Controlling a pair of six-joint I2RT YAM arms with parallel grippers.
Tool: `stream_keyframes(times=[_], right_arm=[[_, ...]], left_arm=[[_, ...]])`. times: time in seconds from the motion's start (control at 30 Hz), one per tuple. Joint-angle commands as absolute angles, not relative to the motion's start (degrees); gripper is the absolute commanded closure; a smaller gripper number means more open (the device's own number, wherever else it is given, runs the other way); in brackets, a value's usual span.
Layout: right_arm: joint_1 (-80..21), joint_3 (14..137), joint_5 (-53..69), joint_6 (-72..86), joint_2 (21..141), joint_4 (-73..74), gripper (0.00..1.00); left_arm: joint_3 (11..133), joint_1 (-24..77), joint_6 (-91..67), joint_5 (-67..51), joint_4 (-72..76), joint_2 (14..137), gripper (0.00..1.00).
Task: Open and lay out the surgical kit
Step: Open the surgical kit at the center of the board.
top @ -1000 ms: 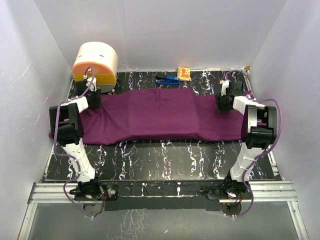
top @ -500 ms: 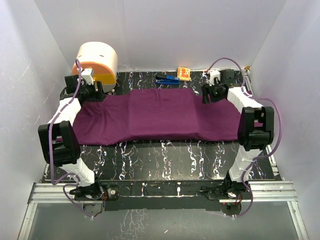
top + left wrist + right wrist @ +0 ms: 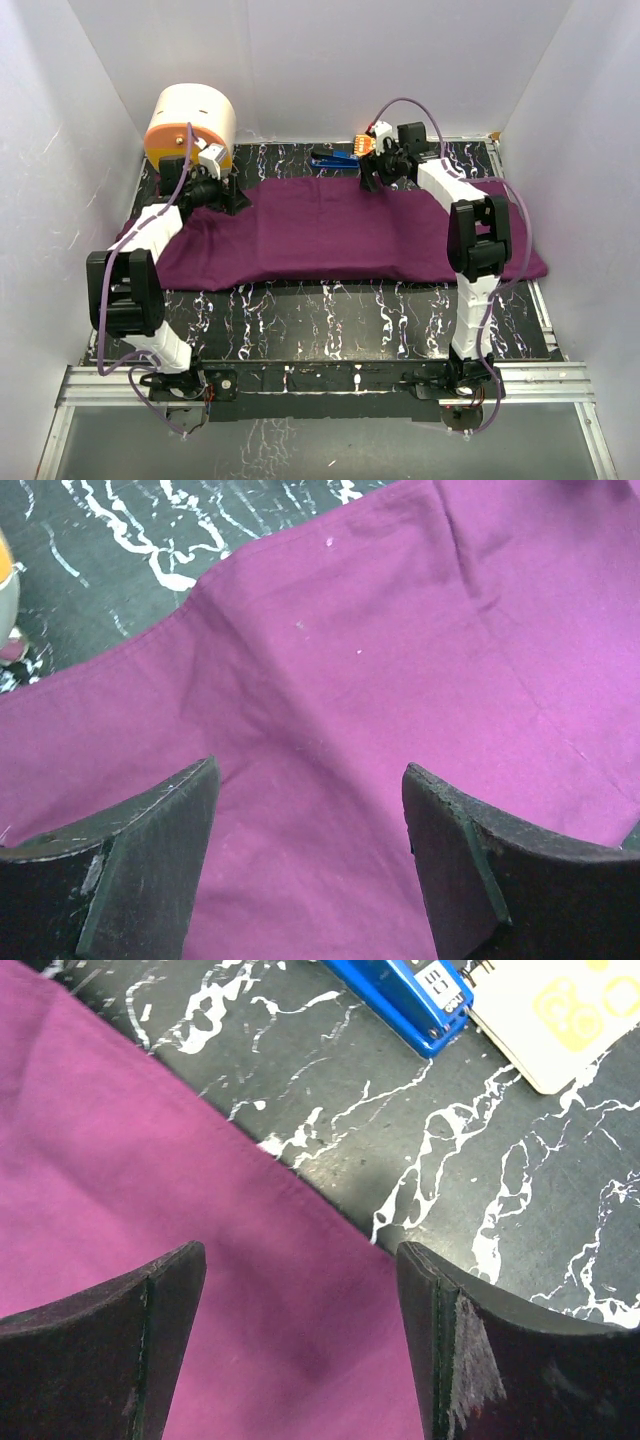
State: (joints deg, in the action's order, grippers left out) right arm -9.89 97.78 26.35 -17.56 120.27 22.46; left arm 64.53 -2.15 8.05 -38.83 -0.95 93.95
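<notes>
purple wrap [image 3: 330, 235] partly opened, nothing laid out; left gripper [image 3: 310, 855] at ten o'clock, right gripper [image 3: 300, 1340] at one o'clock, both spread, empty.

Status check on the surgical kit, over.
Left gripper jaws open over purple wrap. Right gripper jaws open at its far edge. Wrap partly opened. Blue item lies just past that edge.

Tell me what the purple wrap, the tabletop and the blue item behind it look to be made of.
The purple wrap looks like matte woven cloth: soft creases and lint specks. The tabletop is smooth and black with white marble-like veins, possibly printed laminate rather than stone. The blue item looks like glossy hard plastic, judging by its crisp edges and sheen.
</notes>
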Motion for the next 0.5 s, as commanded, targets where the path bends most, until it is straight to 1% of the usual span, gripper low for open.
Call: stream_keyframes(times=[0.0, 0.13, 0.3, 0.4, 0.47], right_arm=[[-9.64, 103.26, 23.45, -16.22, 123.2, 21.9, 0.26], [-9.61, 103.38, 23.15, -15.94, 123.69, 23.14, 0.33], [-9.6, 102.64, 22.43, -14.6, 122.97, 22.67, 0.52], [-9.66, 102.37, 21.94, -13.99, 122.24, 22.07, 0.62], [-9.6, 102.7, 21.47, -13.6, 121.83, 22.07, 0.65]], left_arm=[[65.66, 0.17, 9.67, -40.28, 2.87, 94.73, 0.27], [67.94, 2.06, 7.96, -37.23, 5.38, 98.37, 0.28], [72.98, 3.54, 6.17, -35.91, 4.76, 103.29, 0.29], [73.99, 4.02, 6.14, -35.13, 4.46, 104.48, 0.29], [73.72, 4.26, 6.23, -34.95, 4.93, 104.39, 0.29]])
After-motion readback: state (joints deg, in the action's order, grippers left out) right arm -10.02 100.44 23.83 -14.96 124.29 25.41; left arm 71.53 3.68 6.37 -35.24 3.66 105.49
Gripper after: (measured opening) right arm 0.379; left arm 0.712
